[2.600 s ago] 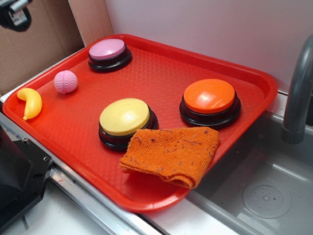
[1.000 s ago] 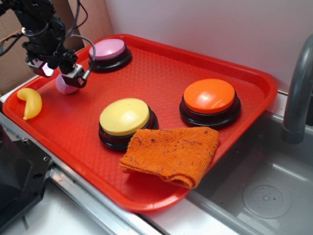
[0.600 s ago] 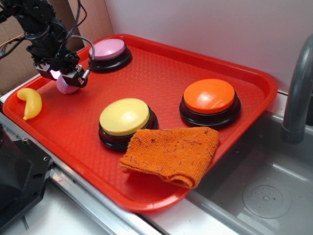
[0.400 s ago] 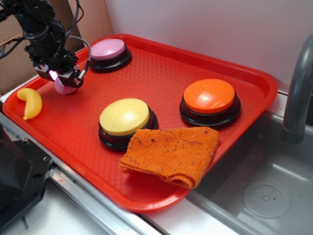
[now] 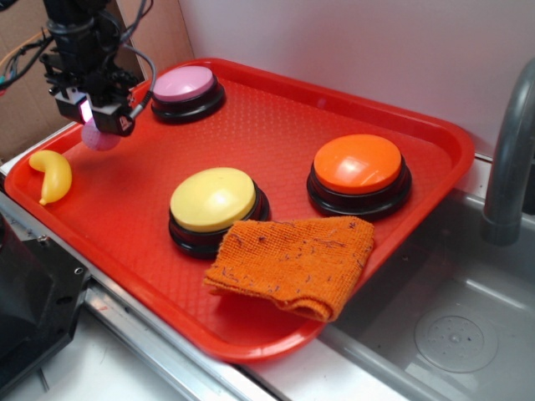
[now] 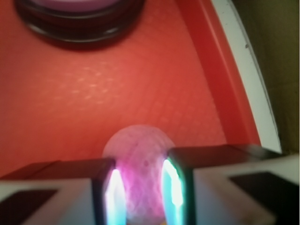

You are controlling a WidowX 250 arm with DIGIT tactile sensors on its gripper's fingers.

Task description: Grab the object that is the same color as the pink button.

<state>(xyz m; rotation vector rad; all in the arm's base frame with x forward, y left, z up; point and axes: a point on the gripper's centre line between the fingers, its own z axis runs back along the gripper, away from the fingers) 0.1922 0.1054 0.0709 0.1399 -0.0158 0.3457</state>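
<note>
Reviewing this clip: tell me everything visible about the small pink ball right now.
The pink ball is small, round and pale pink, with a dimpled, golf-ball-like surface that looks like plastic or rubber. In the wrist view it sits between the two fingers of the hand, which press against its left and right sides and are lit by glowing strips. In the exterior view only its lower part shows under the hand, near the left edge of the red tray. It is lifted a little off the tray.

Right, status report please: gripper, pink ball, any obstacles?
Gripper shut on pink ball. Ball beside pink button, above red tray. Nothing in the way.
</note>
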